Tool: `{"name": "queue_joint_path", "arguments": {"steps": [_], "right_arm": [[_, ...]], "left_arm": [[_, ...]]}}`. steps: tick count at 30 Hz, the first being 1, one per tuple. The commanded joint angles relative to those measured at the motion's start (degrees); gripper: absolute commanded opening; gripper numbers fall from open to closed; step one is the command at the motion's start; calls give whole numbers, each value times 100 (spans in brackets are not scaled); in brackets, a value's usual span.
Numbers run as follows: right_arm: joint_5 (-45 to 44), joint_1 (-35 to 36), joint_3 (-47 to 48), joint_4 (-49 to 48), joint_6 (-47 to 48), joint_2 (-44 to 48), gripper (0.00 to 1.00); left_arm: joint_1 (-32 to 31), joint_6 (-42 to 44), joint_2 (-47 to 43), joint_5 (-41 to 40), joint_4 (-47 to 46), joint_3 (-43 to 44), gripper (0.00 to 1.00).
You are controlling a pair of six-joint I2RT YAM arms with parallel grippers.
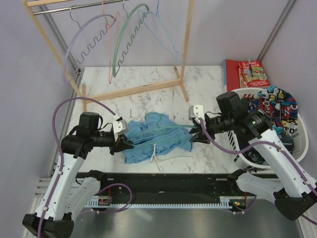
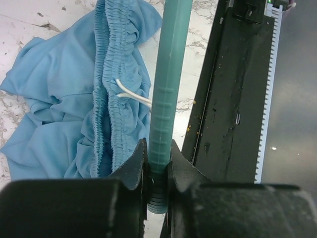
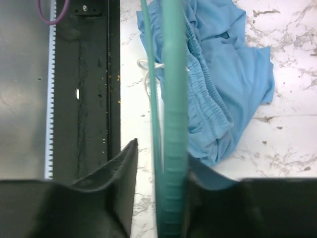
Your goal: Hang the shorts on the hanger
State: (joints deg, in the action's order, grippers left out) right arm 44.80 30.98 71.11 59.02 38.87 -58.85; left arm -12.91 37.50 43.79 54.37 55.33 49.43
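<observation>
- Marble table (image 1: 208, 84): hanger (image 1: 168, 128) lies left-right across the shorts (image 1: 148, 146), between your arms.
- Left gripper (image 2: 158, 163) clamps one end; right gripper (image 3: 161, 163) straddles the other, grip unclear.

The hanger (image 3: 174, 99) runs straight up the middle, its thick teal arm passing between the fingers of the right gripper (image 3: 165, 153). One finger (image 3: 119, 173) stands off with marble showing in the gap; the other seems to touch the arm, though shadow blurs it. The shorts (image 3: 237, 74) lie crumpled on the marble table (image 3: 287, 148) – waistband and white drawstring (image 3: 148, 64) against the hanger. A black strip (image 3: 94, 99) borders the other side.
</observation>
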Motion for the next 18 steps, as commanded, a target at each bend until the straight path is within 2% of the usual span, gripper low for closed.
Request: {"name": "queue_joint_path", "arguments": {"steps": [1,2,4,12,18], "right_arm": [[196,171,183,-524,-301,-485,74],[214,215,436,-402,-223,-591,85],[118,364,684,-277,-222,-837,98],[266,882,2239,90,-415,-2068,98],[286,1593,2970,128,-749,-2956,90]], "left_arm": [[7,-76,-63,-48,-216,32,2],[7,-50,-159,-84,-207,40,2],[-45,169,-195,-260,3,93,2],[-107,733,-64,-857,417,278,2],[-142,786,-2,-1104,478,313,2]]}}
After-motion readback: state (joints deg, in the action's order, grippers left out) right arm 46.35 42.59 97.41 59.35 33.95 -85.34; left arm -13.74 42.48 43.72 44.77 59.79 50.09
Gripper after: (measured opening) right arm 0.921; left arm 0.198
